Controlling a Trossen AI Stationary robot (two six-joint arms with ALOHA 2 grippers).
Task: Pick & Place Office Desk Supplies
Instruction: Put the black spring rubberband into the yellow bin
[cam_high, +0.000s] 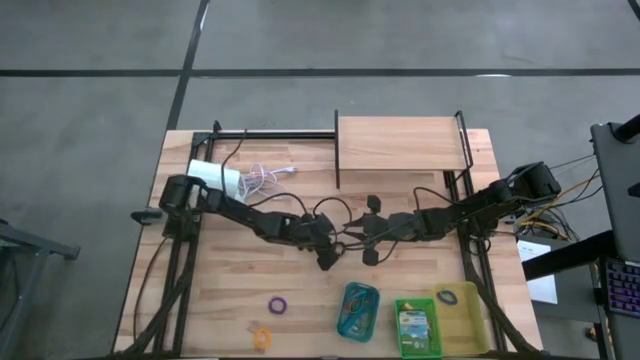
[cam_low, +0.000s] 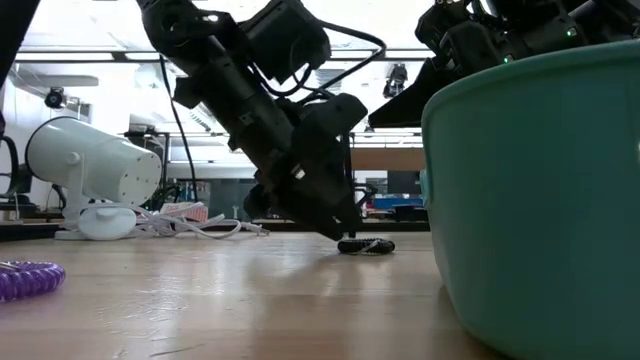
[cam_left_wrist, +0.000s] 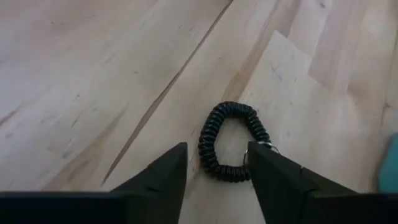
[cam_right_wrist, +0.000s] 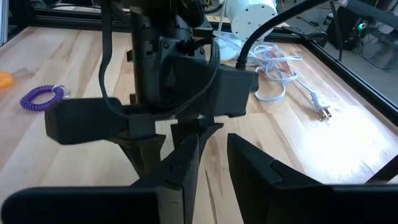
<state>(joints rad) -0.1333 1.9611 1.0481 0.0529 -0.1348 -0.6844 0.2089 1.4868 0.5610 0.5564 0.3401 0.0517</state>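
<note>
A black coiled loop (cam_left_wrist: 230, 142) lies flat on the wooden table near its middle, also seen in the low view (cam_low: 365, 246). My left gripper (cam_left_wrist: 217, 144) slants down over it, open, with its fingertips on either side of the loop's near end. My right gripper (cam_right_wrist: 213, 137) hovers above the table just right of the left one, open with nothing between its fingers, facing the left gripper's body. A purple loop (cam_high: 277, 303) and an orange loop (cam_high: 261, 338) lie near the front edge. My left gripper slants down from the table's left, and its fingers stand on either side of the black loop's near end (cam_left_wrist: 225, 172). One fingertip (cam_left_wrist: 256, 163) is right against the coil; whether it touches, I cannot tell. The loop rests flat on the table.
Teal tray (cam_high: 358, 310), green tray (cam_high: 417, 327) with a crayon box and yellow tray (cam_high: 462, 318) stand at the front right. A white lamp (cam_high: 215, 175) with its cord (cam_high: 262, 178) lies at the back left. A wooden shelf (cam_high: 400, 142) stands at the back.
</note>
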